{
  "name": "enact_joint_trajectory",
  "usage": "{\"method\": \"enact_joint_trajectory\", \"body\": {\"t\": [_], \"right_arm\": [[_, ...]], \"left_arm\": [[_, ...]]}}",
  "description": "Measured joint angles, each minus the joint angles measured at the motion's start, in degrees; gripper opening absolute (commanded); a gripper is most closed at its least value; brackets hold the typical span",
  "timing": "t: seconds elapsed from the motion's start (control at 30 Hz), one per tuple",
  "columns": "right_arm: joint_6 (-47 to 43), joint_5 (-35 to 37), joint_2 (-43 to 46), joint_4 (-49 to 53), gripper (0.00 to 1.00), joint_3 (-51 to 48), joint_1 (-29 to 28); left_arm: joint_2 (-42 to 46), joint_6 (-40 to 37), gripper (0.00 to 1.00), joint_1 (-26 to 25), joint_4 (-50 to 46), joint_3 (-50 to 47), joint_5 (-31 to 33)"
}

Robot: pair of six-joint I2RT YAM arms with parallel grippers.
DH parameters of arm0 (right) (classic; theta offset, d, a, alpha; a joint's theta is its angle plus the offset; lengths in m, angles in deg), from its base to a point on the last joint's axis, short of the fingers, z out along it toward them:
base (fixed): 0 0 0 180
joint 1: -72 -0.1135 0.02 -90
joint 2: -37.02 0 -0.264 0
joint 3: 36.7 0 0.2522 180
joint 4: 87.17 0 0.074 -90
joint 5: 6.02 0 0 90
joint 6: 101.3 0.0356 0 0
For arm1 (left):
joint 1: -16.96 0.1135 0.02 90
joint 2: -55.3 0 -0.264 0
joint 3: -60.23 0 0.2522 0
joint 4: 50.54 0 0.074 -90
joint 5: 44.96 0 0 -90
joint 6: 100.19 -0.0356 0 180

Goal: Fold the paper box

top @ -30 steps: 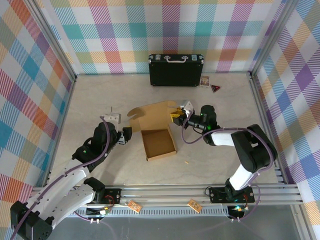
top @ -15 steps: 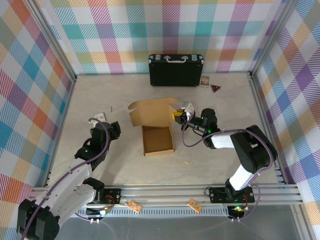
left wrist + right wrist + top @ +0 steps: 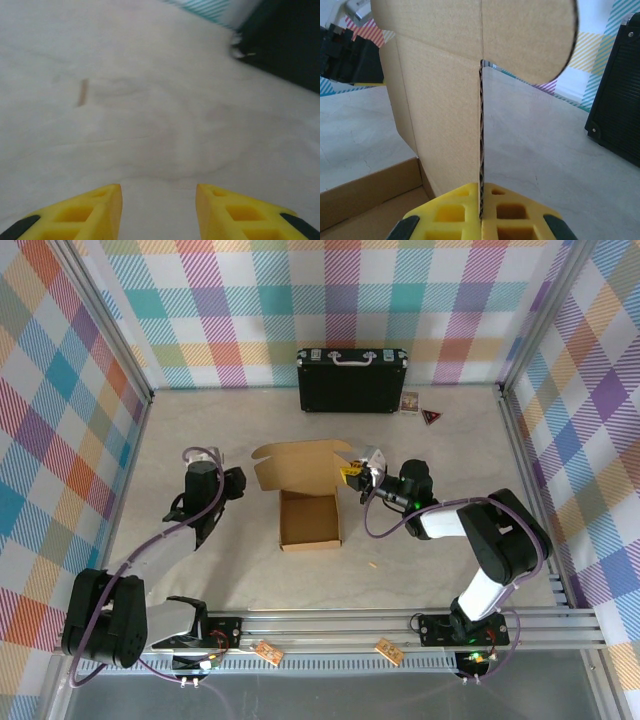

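The paper box [image 3: 310, 521] sits in the middle of the table [image 3: 200, 570], its lid standing up at the back. The left gripper [image 3: 234, 483] is left of it, apart. The right gripper [image 3: 351, 472] is on its right, with the lid's edge between its fingers. A hard case [image 3: 351, 381] stands well behind, by the back wall.

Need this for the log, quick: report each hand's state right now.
Left hand: open, holding nothing.
Right hand: closed on an upright flap of the paper box.
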Motion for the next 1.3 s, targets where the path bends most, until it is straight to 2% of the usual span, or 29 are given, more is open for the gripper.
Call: {"method": "enact_joint_trajectory", "body": {"t": [0.3,0.47,0.73,1.3], "right_arm": [[0.20,-0.02,-0.22,-0.44,0.00,-0.04,0.00],[0.22,-0.07,-0.39,-0.46,0.00,-0.04,0.00],[0.37,-1.29,-1.07,-1.36,0.00,-0.04,0.00],[0.39,-3.39,-1.07,-2.16,0.00,-0.04,0.96]], "left_arm": [[0.63,-5.11,0.40,-5.22,8.87,-5.22,-9.90],[0.63,-7.15,0.45,-6.58,12.59,-6.97,-12.17],[-3.58,-13.38,0.49,-7.28,27.85,-11.85,-16.22],[-11.82,-25.44,0.53,-7.28,49.79,-16.17,-23.15]]}}
